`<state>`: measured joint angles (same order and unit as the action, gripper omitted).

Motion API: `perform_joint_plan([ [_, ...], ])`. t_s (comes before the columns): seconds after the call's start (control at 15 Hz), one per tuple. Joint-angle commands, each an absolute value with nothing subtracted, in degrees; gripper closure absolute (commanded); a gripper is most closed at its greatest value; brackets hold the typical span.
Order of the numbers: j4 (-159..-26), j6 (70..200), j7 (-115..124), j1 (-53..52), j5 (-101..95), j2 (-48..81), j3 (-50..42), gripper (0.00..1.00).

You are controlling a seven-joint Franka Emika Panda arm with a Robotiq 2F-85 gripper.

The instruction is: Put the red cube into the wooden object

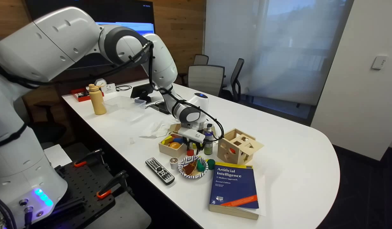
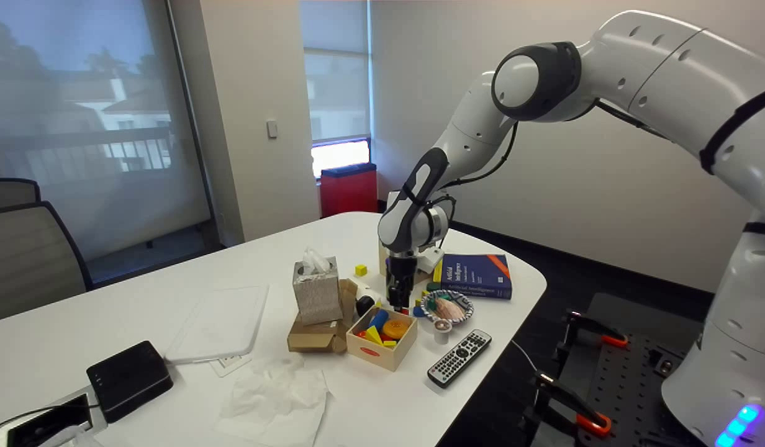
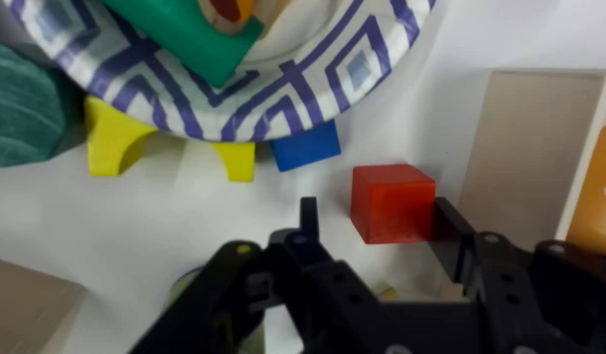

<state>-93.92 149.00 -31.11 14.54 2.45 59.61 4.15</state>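
The small red cube [image 3: 392, 209] rests on the white table, between the fingers of my gripper [image 3: 374, 201] in the wrist view. The right finger appears to touch the cube's side; the left finger is apart from it with a gap. The gripper is open and low over the table. In both exterior views the cube [image 1: 190, 152] [image 2: 404, 311] shows just below the fingertips, partly covered in one of them. The pale wooden box [image 1: 228, 152] with shaped holes stands beside the gripper, its lid tilted, a red thing visible through a hole. The arm mostly hides the box [image 2: 383, 259] in an exterior view.
A small wooden tray [image 1: 167, 150] of blocks stands close beside the right finger. A patterned bowl [image 3: 303, 98], yellow and blue blocks [image 3: 308, 147] and a green block [image 3: 30, 105] lie near. A bottle [image 1: 208, 149], thick book [image 1: 234, 184], remote [image 1: 160, 170] and tissue box [image 2: 317, 295] stand around.
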Motion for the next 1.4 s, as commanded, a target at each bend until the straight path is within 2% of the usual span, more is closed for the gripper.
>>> perform_joint_plan([
  [0.0, -92.3, 146.3, -29.3, 14.9, 0.9, 60.4, 4.7, 0.69],
  [0.2, -92.3, 146.0, -29.4, 14.9, 1.0, 60.6, 4.9, 0.9],
  [0.67, -95.2, 142.2, -28.4, 14.8, 1.8, 55.5, 5.5, 0.9],
  [1.33, -96.8, 124.0, -24.2, 15.8, 4.1, 38.6, 3.3, 0.9],
])
